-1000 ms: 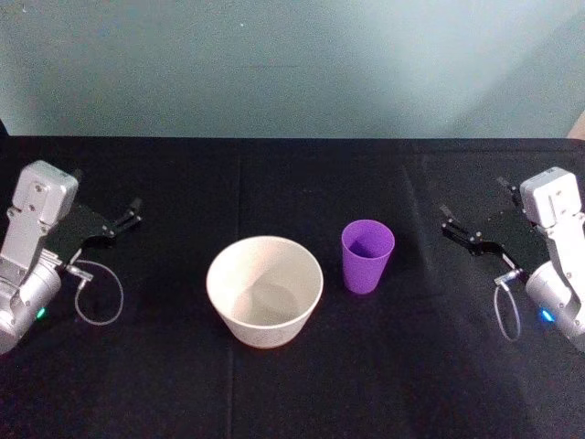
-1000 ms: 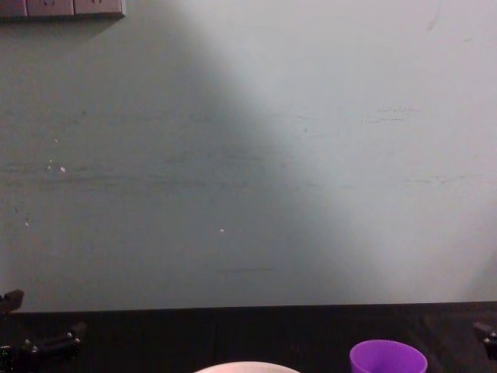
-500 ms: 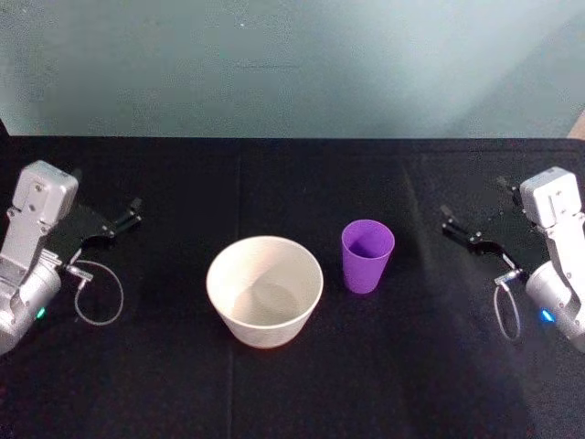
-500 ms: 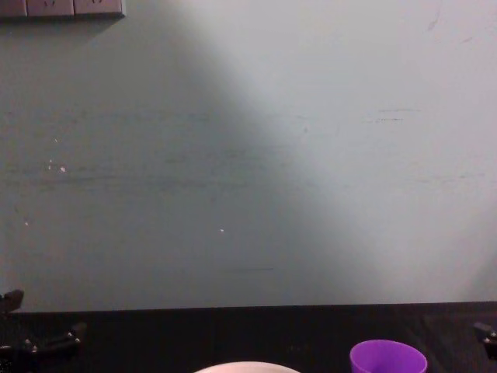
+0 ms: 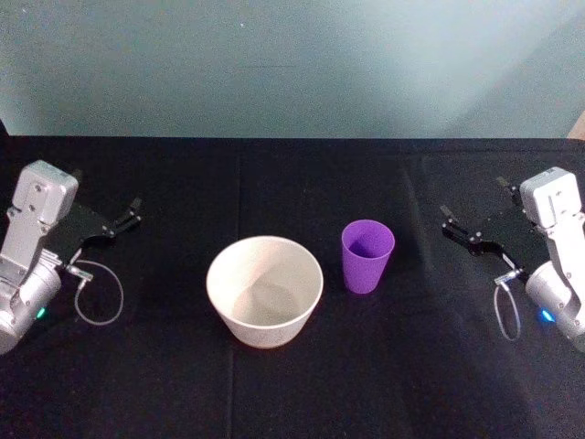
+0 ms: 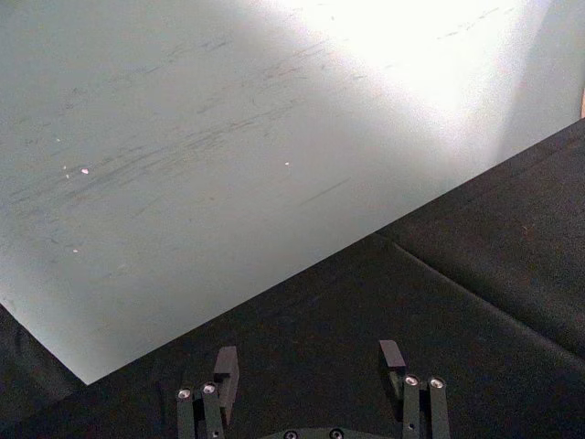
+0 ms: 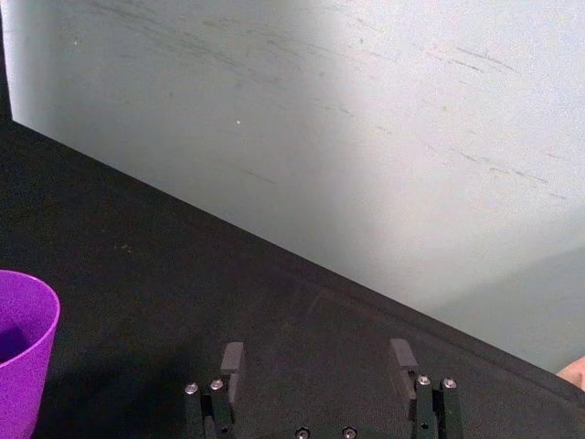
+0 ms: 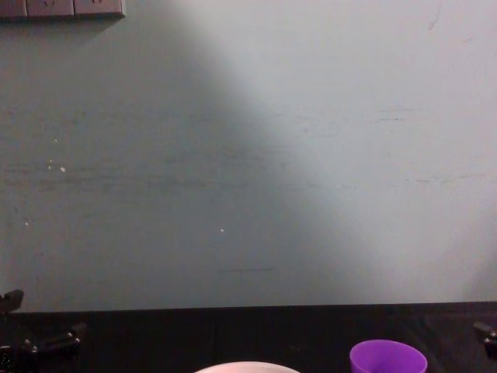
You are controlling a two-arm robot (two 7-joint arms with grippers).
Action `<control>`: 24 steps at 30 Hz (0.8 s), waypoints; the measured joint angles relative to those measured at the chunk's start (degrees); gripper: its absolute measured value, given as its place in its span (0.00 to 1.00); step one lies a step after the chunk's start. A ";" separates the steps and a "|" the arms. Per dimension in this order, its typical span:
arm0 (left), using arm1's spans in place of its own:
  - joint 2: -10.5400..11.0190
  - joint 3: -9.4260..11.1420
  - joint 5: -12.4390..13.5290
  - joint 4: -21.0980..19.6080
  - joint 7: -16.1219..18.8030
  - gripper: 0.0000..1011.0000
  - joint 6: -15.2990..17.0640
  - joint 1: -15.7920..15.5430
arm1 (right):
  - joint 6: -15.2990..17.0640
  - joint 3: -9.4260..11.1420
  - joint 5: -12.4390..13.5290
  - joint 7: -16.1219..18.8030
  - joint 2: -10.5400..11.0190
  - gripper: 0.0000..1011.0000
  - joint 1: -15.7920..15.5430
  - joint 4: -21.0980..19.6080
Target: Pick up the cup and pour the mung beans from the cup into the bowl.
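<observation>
The left gripper (image 6: pixel 309 358) sits at the left side of the table (image 5: pixel 411 366), jaws open and empty. The bowl (image 5: pixel 265 322) stands mid-table. The cup (image 5: pixel 367 258) stands upright just beside it, not touching, its contents possibly dark beans. The right gripper (image 7: pixel 316 352) is far right, jaws open, well apart from the cup.

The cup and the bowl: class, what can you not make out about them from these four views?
- Inside of the cup: head view, shadowed by its own wall; beans cannot be told.
- Lower part of the cup: chest view, cut off by the bottom edge; right wrist view, cut by the frame edge.
- The bowl: chest view, just a rim sliver above the bottom edge.
</observation>
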 joint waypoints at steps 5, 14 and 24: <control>0.00 0.00 0.00 0.00 0.00 0.99 0.00 0.00 | 0.40 0.15 -0.36 0.16 0.01 0.99 -0.10 -0.04; 0.00 0.00 0.00 0.00 0.00 0.99 0.00 0.00 | 1.68 1.81 -0.66 2.29 2.39 0.99 -3.94 -4.09; 0.00 0.00 0.00 0.00 0.00 0.99 0.00 0.00 | 3.65 3.27 0.64 5.48 4.94 0.99 -9.26 -9.60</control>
